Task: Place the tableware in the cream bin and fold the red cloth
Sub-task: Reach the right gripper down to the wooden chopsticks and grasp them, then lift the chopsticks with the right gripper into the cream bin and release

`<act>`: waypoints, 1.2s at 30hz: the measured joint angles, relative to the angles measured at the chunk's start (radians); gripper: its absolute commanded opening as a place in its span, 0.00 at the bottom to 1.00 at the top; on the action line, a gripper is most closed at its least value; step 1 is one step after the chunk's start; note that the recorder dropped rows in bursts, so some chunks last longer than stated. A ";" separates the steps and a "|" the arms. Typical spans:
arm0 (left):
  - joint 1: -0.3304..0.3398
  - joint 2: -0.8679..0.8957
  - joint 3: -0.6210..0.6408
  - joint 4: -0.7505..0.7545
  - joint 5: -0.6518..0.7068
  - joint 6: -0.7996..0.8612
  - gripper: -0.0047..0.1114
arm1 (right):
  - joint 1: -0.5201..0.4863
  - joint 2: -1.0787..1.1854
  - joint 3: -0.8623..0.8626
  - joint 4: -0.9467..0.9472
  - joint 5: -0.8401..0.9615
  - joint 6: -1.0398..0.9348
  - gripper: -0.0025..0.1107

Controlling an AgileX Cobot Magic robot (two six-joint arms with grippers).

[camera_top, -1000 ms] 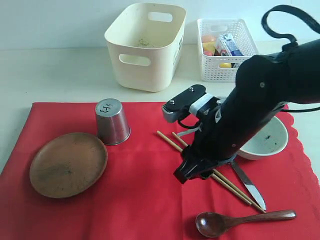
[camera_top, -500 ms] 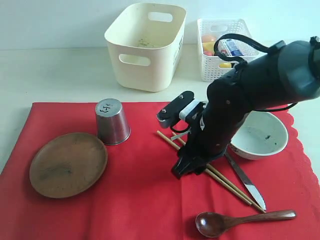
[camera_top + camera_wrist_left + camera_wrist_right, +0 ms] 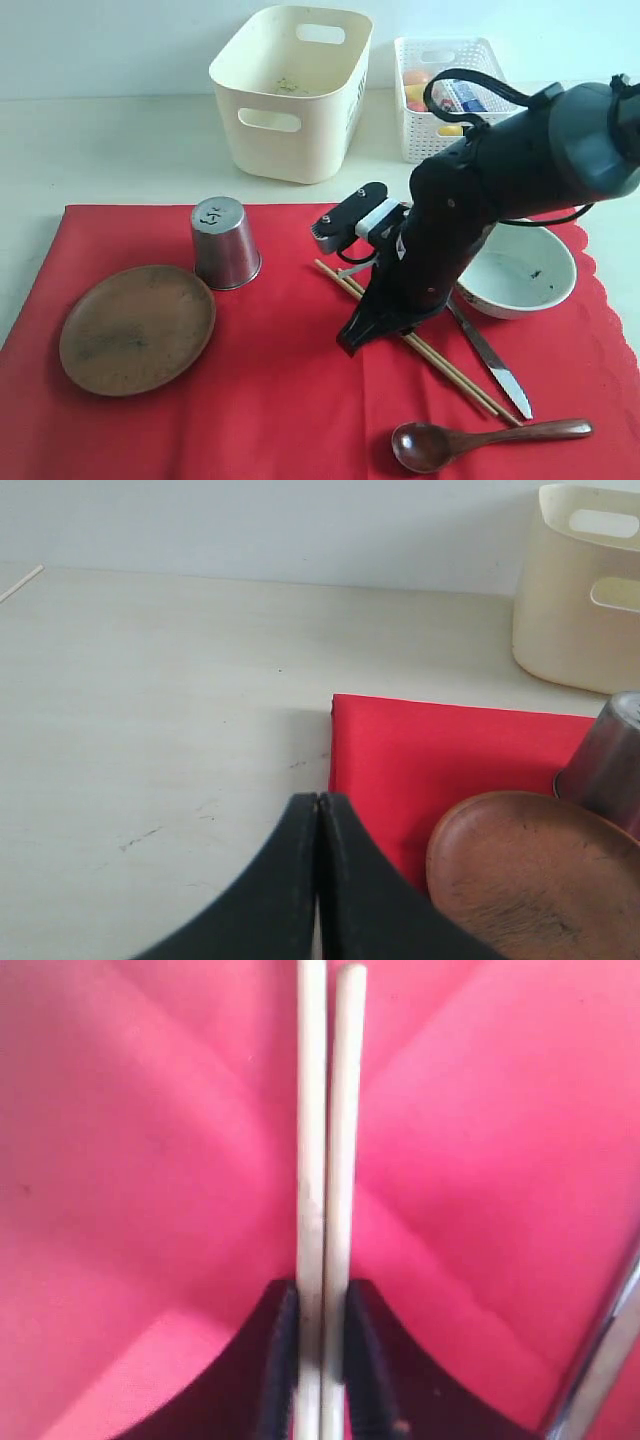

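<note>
The red cloth is spread flat on the table. My right gripper is down on it, shut on the two wooden chopsticks; the wrist view shows both sticks pinched side by side between the gripper jaws. On the cloth lie the wooden plate, upturned steel cup, bowl, knife and spoon. Behind the cloth stands the cream bin. My left gripper is shut and empty, near the cloth's corner and plate.
A white mesh basket with food items stands right of the cream bin. The right arm leans over the bowl's left side. Bare table stretches left of the cloth.
The right gripper's jaws have closed on the chopsticks. The arm shifted slightly left and lower over the cloth.
</note>
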 measured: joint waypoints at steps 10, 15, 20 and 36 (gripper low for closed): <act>0.000 0.000 0.000 0.000 0.000 0.000 0.05 | 0.000 -0.122 0.003 0.041 0.044 0.000 0.02; 0.000 0.000 0.000 0.000 0.000 0.000 0.05 | 0.000 -0.213 0.004 0.044 0.025 0.016 0.02; 0.000 0.000 0.000 0.000 0.000 0.000 0.05 | 0.000 -0.284 0.004 0.045 -0.045 0.047 0.02; 0.000 0.000 0.000 0.000 0.000 0.000 0.05 | -0.108 -0.276 -0.307 0.018 -0.215 0.079 0.02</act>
